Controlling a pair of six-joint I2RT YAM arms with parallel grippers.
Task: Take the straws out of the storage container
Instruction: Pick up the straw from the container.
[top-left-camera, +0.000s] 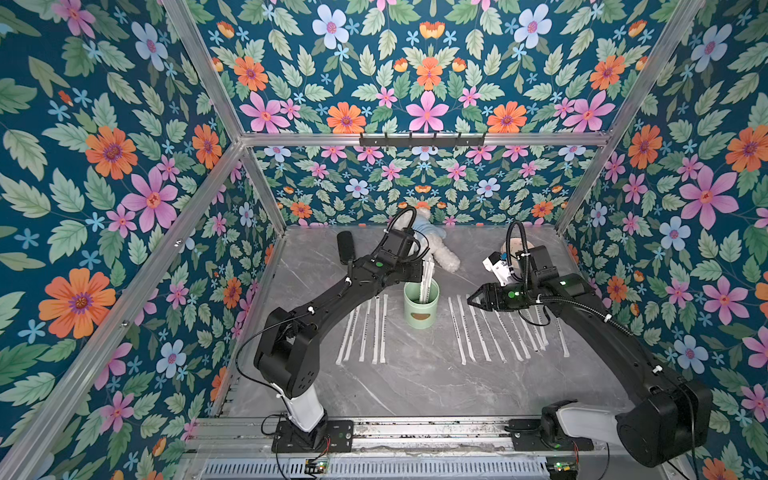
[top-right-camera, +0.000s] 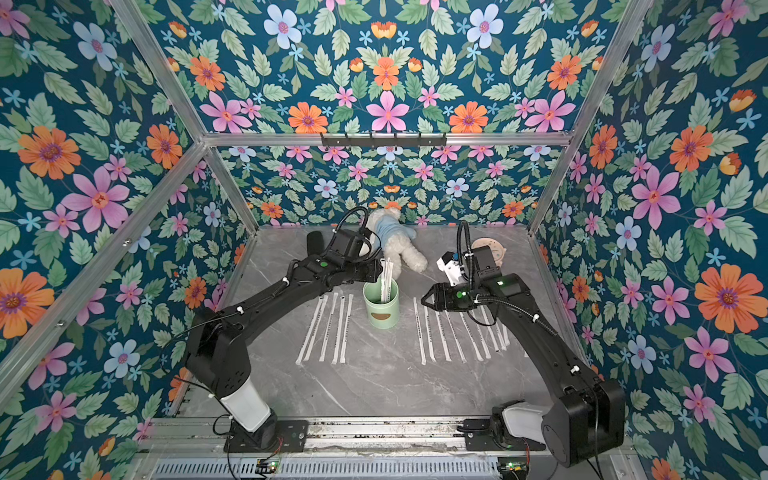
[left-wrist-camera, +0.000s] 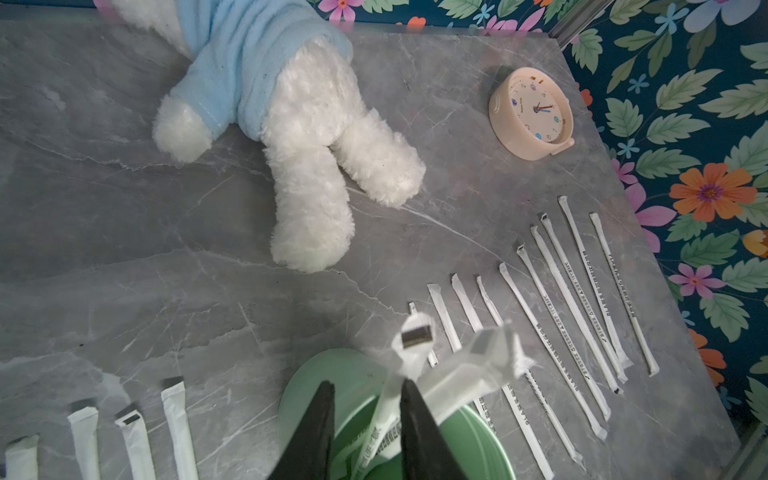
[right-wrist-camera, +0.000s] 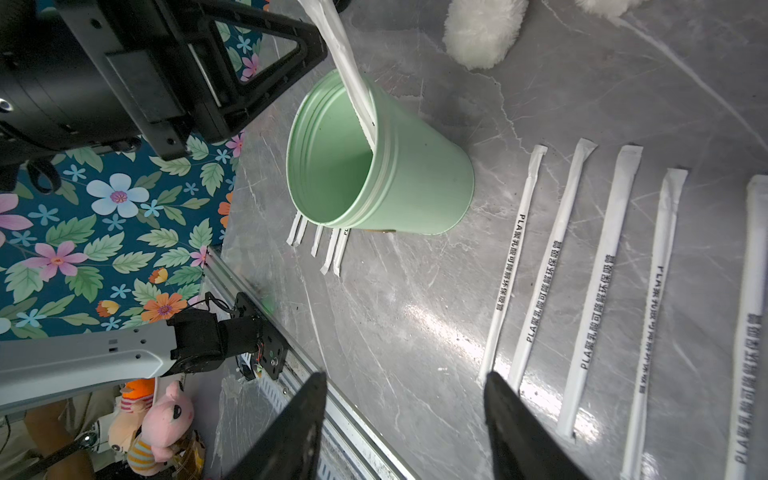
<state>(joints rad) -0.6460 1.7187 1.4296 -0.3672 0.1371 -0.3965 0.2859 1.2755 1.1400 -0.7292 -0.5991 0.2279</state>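
Straws (top-left-camera: 427, 276) in cup (top-left-camera: 421, 309): near upright, tops up.
Straws on surface (top-left-camera: 415, 382): parallel, long axis front-to-back (flanking cup).
Left end effector (left-wrist-camera: 366, 384): apart, straddling one straw.
Right end effector (right-wrist-camera: 405, 376): apart, empty.

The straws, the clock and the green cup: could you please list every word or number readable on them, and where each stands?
"PLA聚乳酸可降解环保吸管": along the paper wrappers of the straws, right wrist view.
Dial numerals and small print on the clock: too small to read.
Brown oval mark on the storage container: no legible text.
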